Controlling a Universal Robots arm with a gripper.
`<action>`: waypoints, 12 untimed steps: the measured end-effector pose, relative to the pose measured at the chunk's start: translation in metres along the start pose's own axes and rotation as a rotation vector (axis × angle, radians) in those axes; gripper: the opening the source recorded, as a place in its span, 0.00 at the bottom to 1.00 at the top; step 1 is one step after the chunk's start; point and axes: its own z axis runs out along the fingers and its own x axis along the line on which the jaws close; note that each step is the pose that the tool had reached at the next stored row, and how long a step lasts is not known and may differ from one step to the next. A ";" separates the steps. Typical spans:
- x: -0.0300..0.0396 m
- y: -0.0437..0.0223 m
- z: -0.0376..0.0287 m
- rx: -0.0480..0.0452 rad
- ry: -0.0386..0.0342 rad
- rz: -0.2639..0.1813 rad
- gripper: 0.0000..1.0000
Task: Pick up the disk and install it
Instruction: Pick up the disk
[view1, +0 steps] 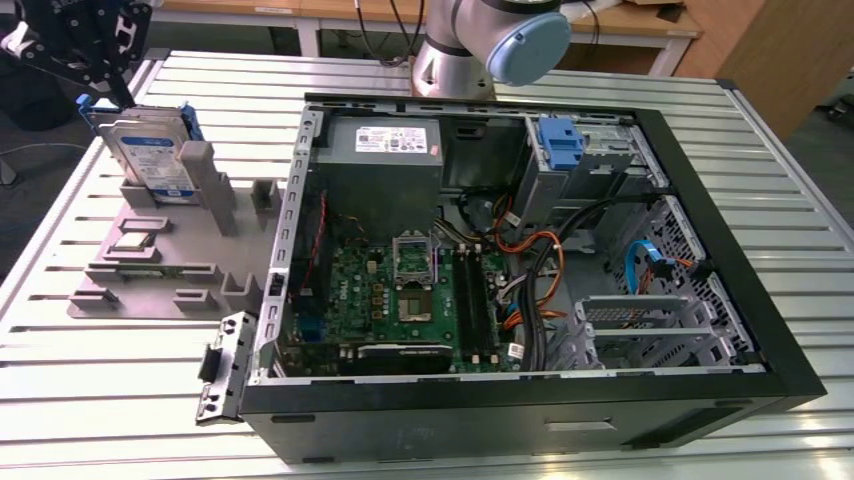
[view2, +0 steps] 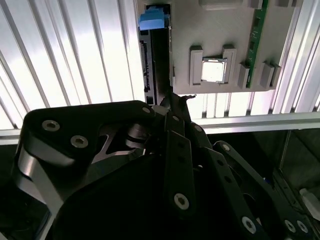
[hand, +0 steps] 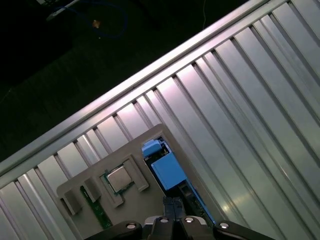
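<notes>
**A:** jaws? and where's the disk atm?

**B:** Gripper (hand: 173, 201) fingertips are seen pressed together in both wrist views, nothing pinched btw them. They're held just above the disk's (view1: 144, 155) top edge; contact can't be told. The disk is stood on edge in a slot of the grey holder (view1: 200, 255), blue carrier tab up.

**A:** room around it?

**B:** Bare table (view1: 80, 400) slats are seen on the exterior view's left of the holder, w/ the table edge near it. On the exterior view's right the holder is set just beside the open PC case (view1: 534, 395) wall, so it's tight there. The disk's label face is given by the exterior view, its thin edge by the wrist views. A CPU chip (hand: 118, 178) is laid flat on the holder nearby. Farther back a blue bracket (view1: 561, 140) is seated in the case's drive bay, w/ the arm base (view1: 454, 60) behind that.
</notes>
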 end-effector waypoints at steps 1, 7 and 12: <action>0.0000 0.0000 0.0000 0.0000 0.0002 -0.005 0.11; 0.0000 0.0000 0.0000 0.0001 0.0013 -0.028 0.11; 0.0000 0.0000 0.0000 0.0002 0.0013 -0.029 0.11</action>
